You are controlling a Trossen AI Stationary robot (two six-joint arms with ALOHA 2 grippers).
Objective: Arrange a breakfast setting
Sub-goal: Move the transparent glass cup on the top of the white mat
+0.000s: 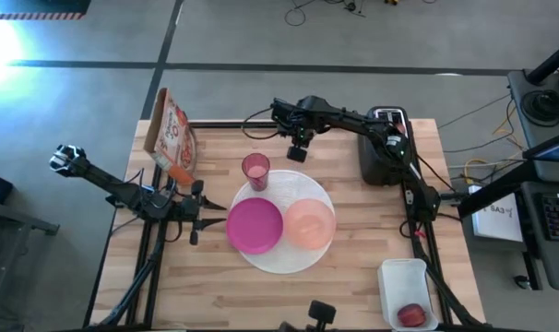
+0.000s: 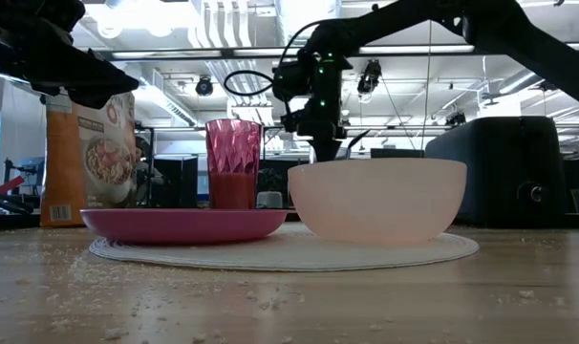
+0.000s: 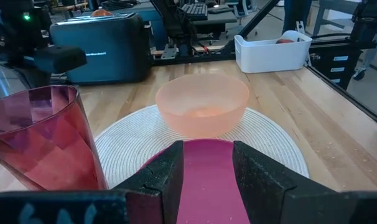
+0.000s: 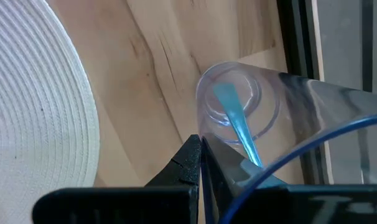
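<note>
Left hand: raised over the desk, fingers part spread above the near rim of the magenta bowl; not holding it.
Magenta bowl: directly ahead of the left hand, on the white woven placemat; resting still.
Pink tumbler: just beside the left hand, upright, at the placemat's far edge, drink spot.
Peach bowl: beyond the magenta bowl from the left hand, touching it, sharing the placemat.
Right hand: raised past the placemat's far edge, fingers pressed together at the clear cup's rim.
Clear cup: under the right hand, teal-handled spoon inside; whether the two are being carried together, cannot tell.
Toaster: to the right of the right hand.
White tub: well apart, holding the red fruit, not yet set out.
</note>
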